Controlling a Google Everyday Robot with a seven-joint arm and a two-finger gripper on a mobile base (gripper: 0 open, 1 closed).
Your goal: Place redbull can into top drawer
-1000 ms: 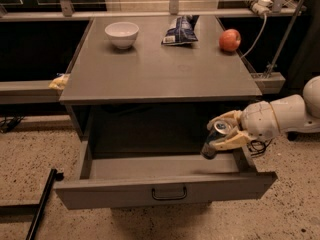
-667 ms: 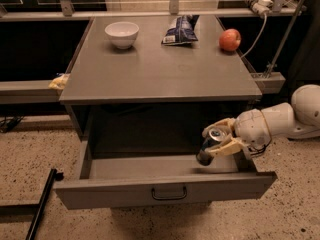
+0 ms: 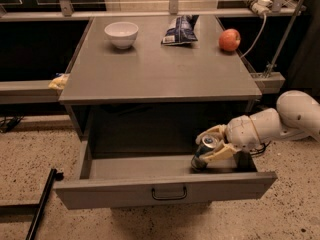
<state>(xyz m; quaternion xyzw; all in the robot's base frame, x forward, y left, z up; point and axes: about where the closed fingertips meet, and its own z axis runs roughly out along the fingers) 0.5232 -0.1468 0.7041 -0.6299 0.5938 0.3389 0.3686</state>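
Progress is well along: the wide grey metal top drawer [image 3: 125,195] stands pulled open, and inside its right end the slim blue-and-silver redbull can [image 3: 203,153] hangs tilted, base near the floor, clamped by the cream two-finger gripper [image 3: 212,145]. Release and withdrawal remain. Since a second ago the can has sunk lower and leftward; behind, the round white bowl [image 3: 121,33] is unmoved
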